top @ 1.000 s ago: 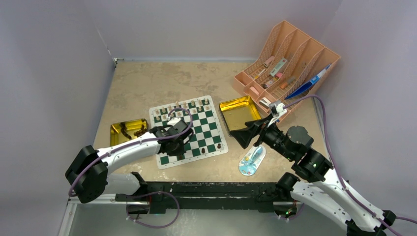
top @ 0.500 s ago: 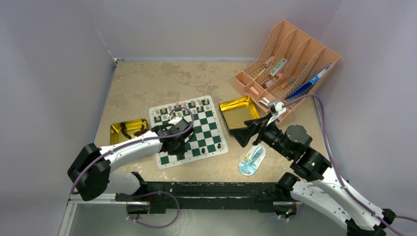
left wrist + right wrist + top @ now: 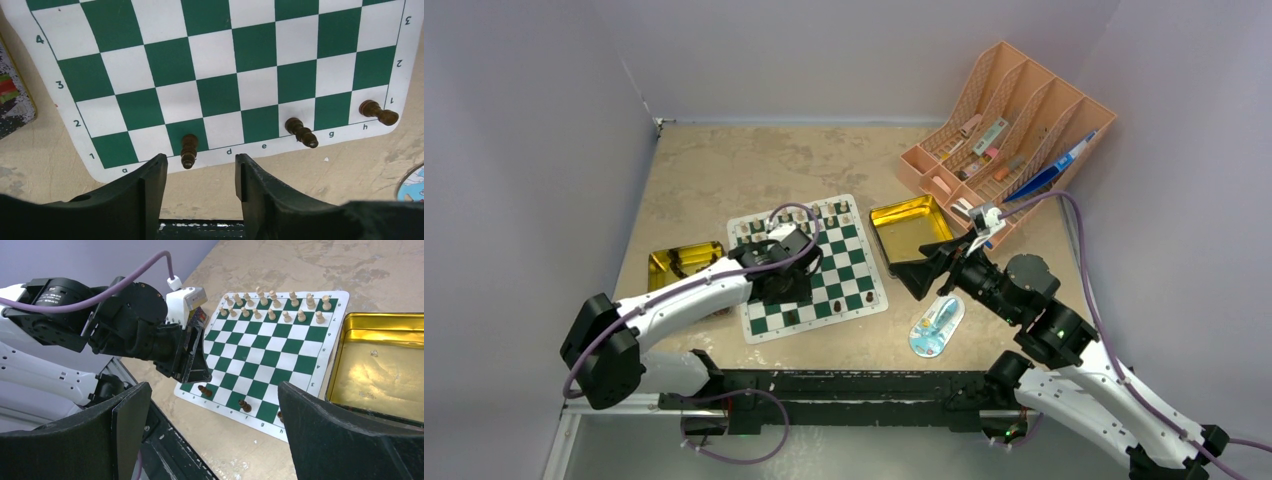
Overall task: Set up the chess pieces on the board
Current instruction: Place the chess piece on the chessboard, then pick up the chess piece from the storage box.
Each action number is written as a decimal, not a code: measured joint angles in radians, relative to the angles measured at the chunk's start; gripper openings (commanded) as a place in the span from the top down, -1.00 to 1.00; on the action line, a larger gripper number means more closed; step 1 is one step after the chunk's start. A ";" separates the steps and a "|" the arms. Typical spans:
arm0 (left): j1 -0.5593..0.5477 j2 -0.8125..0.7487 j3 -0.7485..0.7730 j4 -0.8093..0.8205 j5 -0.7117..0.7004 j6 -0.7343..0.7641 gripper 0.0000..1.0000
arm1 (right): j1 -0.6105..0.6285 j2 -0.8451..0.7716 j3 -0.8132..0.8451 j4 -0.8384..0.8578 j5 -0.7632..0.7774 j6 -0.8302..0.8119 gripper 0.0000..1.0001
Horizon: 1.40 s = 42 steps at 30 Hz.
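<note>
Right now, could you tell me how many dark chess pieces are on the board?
3 on the near row: the c1 piece, the f1 piece, the h1 piece. The left arm could hide more.

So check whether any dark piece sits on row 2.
No, the three dark pieces all stand on row 1 of the board, and row 2 is bare.

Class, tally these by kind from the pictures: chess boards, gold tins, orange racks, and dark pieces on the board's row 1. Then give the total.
Chess board: 1
Gold tins, left tin and right tin: 2
Orange rack: 1
Dark pieces on row 1: 3
Total: 7
</note>
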 measured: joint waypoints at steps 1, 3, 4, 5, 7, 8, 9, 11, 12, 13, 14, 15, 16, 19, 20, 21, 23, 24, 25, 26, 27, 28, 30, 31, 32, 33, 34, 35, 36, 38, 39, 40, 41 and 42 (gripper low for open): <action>0.000 -0.002 0.008 -0.005 -0.005 0.000 -0.09 | 0.000 0.000 0.000 0.000 -0.001 0.000 -0.97; 0.008 -0.002 0.023 -0.021 -0.016 0.005 -0.11 | 0.000 0.000 0.000 0.000 -0.004 0.000 -0.97; 0.019 -0.002 0.031 -0.028 -0.018 0.009 -0.11 | 0.000 0.000 0.000 0.000 -0.008 0.000 -0.97; 0.032 -0.002 0.036 -0.032 -0.018 0.015 -0.11 | 0.000 0.000 0.000 0.001 -0.011 0.000 -0.97; 0.090 -0.002 0.048 -0.037 -0.011 0.041 -0.11 | 0.000 0.000 0.000 0.001 -0.021 0.000 -0.97; 0.128 -0.002 0.053 -0.035 -0.007 0.053 -0.11 | 0.000 0.000 0.000 0.001 -0.023 0.000 -0.97; 0.166 -0.002 0.056 -0.033 -0.005 0.062 -0.11 | 0.000 0.000 0.000 0.000 -0.023 0.000 -0.97; 0.243 -0.002 0.064 -0.028 -0.006 0.086 -0.12 | 0.000 0.000 0.000 0.000 -0.026 0.003 -0.97; 0.274 -0.002 0.068 -0.027 -0.006 0.095 -0.12 | 0.000 0.000 0.000 0.001 -0.028 0.006 -0.97; 0.314 -0.002 0.072 -0.024 -0.003 0.103 -0.12 | 0.000 -0.002 -0.001 0.003 -0.034 0.009 -0.97; 0.351 -0.002 0.077 -0.020 0.005 0.115 -0.11 | 0.000 -0.002 -0.003 0.007 -0.042 0.013 -0.97; 0.393 -0.002 0.081 -0.013 0.013 0.128 -0.10 | 0.000 -0.006 -0.010 0.019 -0.053 0.019 -0.97; 0.437 -0.002 0.084 -0.006 0.025 0.137 -0.10 | 0.000 -0.008 -0.018 0.027 -0.063 0.024 -0.97; 0.547 0.003 0.096 0.007 0.060 0.157 -0.06 | 0.000 -0.002 -0.035 0.048 -0.090 0.035 -0.97; 0.579 0.006 0.100 0.012 0.069 0.160 -0.04 | 0.000 0.005 -0.038 0.053 -0.098 0.038 -0.97; 0.594 0.007 0.101 0.014 0.072 0.162 -0.02 | 0.000 0.009 -0.040 0.057 -0.102 0.039 -0.97; 0.626 0.008 0.102 0.017 0.084 0.163 0.02 | 0.000 0.019 -0.045 0.066 -0.106 0.039 -0.97; 0.642 0.008 0.102 0.017 0.089 0.162 0.04 | 0.000 0.022 -0.048 0.067 -0.106 0.039 -0.97; 0.658 0.008 0.102 0.018 0.091 0.156 0.07 | 0.000 0.028 -0.050 0.069 -0.106 0.039 -0.97; 0.678 0.008 0.102 0.017 0.090 0.153 0.09 | 0.000 0.031 -0.051 0.071 -0.106 0.039 -0.97; 0.700 0.008 0.102 0.016 0.090 0.143 0.12 | 0.000 0.037 -0.051 0.074 -0.108 0.038 -0.97; 0.720 0.008 0.102 0.015 0.087 0.130 0.13 | 0.000 0.042 -0.051 0.077 -0.109 0.038 -0.97; 0.775 0.008 0.102 0.008 0.079 0.091 0.14 | 0.000 0.052 -0.051 0.089 -0.114 0.038 -0.97; 0.803 0.008 0.102 0.003 0.073 0.070 0.15 | 0.000 0.058 -0.051 0.094 -0.116 0.038 -0.97; 0.825 0.008 0.102 -0.002 0.067 0.055 0.15 | 0.000 0.062 -0.051 0.099 -0.119 0.038 -0.97; 0.852 0.008 0.102 -0.007 0.061 0.034 0.15 | 0.000 0.068 -0.051 0.103 -0.126 0.037 -0.97; 0.880 0.007 0.101 -0.011 0.056 0.014 0.16 | 0.000 0.070 -0.051 0.108 -0.129 0.037 -0.97; 0.899 0.007 0.101 -0.013 0.053 0.003 0.18 | 0.000 0.074 -0.051 0.111 -0.131 0.037 -0.97; 0.927 0.006 0.101 -0.011 0.050 -0.008 0.19 | 0.000 0.079 -0.053 0.118 -0.131 0.037 -0.97; 0.963 0.006 0.101 -0.007 0.045 -0.018 0.21 | 0.000 0.080 -0.064 0.127 -0.132 0.037 -0.97; 0.982 0.006 0.099 0.000 0.040 -0.020 0.21 | 0.000 0.080 -0.071 0.128 -0.132 0.037 -0.97; 0.992 0.006 0.099 0.004 0.036 -0.020 0.22 | 0.000 0.080 -0.076 0.128 -0.132 0.036 -0.97; 1.003 0.006 0.099 0.010 0.028 -0.020 0.23 | 0.000 0.080 -0.080 0.128 -0.132 0.034 -0.97; 1.011 0.006 0.099 0.016 0.021 -0.019 0.23 | 0.000 0.080 -0.083 0.128 -0.132 0.034 -0.97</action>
